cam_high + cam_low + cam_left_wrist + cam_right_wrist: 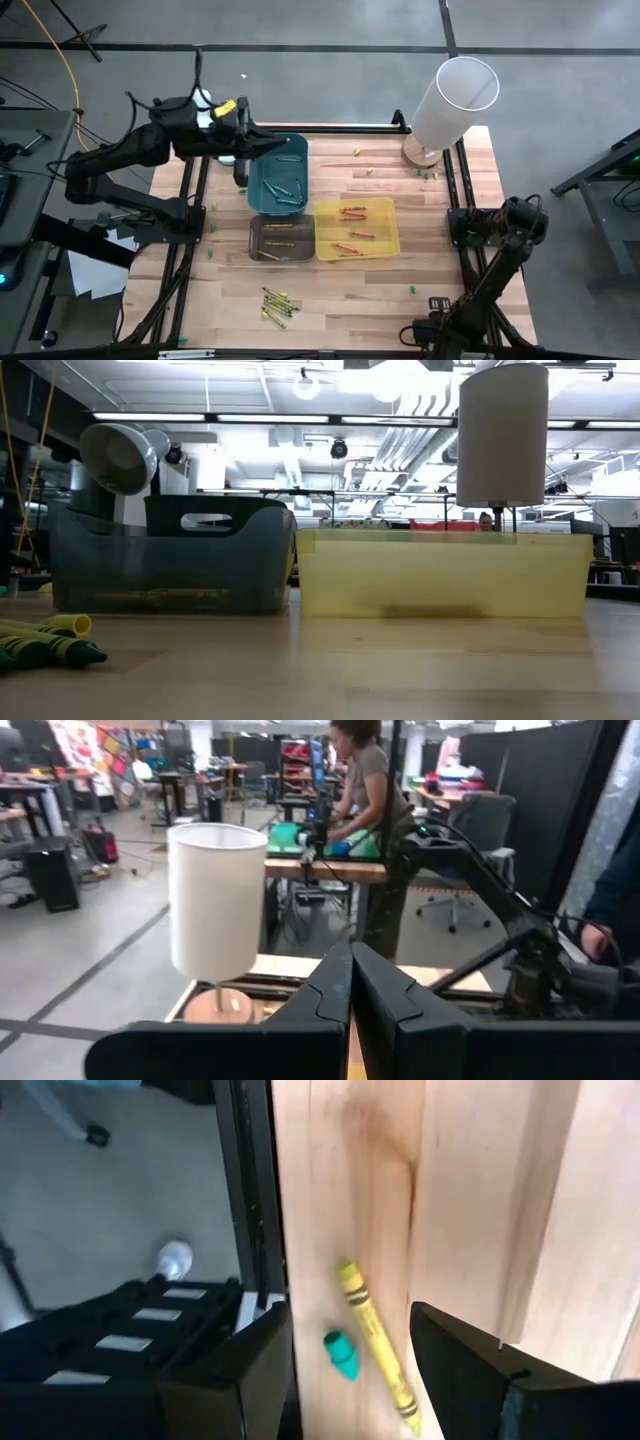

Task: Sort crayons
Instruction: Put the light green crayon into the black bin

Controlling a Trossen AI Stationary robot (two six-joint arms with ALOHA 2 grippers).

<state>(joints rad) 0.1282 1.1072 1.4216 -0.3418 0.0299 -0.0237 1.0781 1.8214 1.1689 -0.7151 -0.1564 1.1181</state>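
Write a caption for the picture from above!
Left gripper shut over the blue bin, right gripper open near loose crayons; three bins hold sorted crayons.

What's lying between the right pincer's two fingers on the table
In the right wrist view, a yellow crayon and a small green bit lie on the wooden table between the open right pincer's fingers.

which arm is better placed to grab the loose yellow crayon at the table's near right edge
Right: the right gripper hangs open directly over the yellow crayon. The left gripper is shut, far off above the blue bin.
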